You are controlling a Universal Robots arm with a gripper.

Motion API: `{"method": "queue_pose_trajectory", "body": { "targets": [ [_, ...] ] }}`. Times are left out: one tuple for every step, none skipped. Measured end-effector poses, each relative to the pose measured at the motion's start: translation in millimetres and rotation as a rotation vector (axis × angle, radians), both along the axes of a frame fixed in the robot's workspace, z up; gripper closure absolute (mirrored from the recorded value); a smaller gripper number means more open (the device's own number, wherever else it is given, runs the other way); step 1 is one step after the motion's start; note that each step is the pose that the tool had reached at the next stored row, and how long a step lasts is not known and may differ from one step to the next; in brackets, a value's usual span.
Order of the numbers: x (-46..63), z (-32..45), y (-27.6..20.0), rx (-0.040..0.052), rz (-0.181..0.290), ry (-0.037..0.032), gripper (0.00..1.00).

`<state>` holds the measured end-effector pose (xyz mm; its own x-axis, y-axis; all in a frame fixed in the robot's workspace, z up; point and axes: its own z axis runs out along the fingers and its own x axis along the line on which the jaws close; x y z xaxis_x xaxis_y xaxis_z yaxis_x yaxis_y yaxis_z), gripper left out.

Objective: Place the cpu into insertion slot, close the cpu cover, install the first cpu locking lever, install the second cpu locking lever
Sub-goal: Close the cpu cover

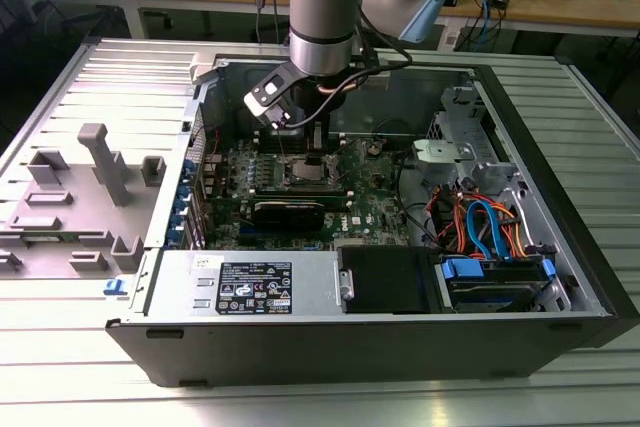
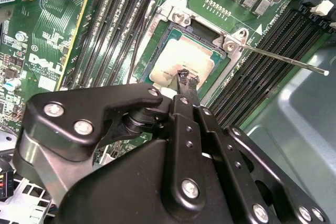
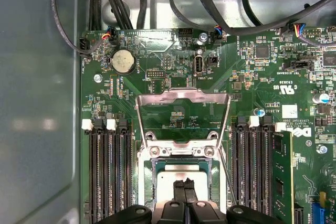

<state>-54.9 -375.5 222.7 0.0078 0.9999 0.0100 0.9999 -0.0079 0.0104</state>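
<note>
Fingertips of the tool were pressed together with nothing between them, right over the one cpu, which sat in the insertion slot. The single cpu cover lay flipped back, open. Two thin locking levers stuck out unlatched. One open computer case rested on a ribbed metal worktop, with a cable-strewn wooden worktop behind.
</note>
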Motion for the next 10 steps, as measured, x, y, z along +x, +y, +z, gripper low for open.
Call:
{"method": "queue_pose_trajectory", "body": {
  "targets": [
    [0.0,0.0,0.0,0.0000,0.001,0.0000,0.89],
    [0.0,0.0,0.0,0.0000,0.001,0.0000,0.89],
    [0.0,0.0,0.0,-0.0001,0.001,0.0000,0.89],
    [0.0,0.0,0.0,-0.0001,0.001,0.0001,0.89],
    [0.0,0.0,0.0,0.0000,0.001,0.0000,0.89],
    [0.0,0.0,0.0,0.0000,0.001,0.0000,0.89],
    [0.0,0.0,0.0,0.0000,0.001,0.0000,0.89],
    [0.0,0.0,0.0,0.0000,0.001,0.0000,0.89],
    [0.0,0.1,0.0,0.0000,0.001,0.0000,0.89],
    [0.0,0.4,0.0,-0.0001,0.001,0.0001,0.89]
  ]
}}
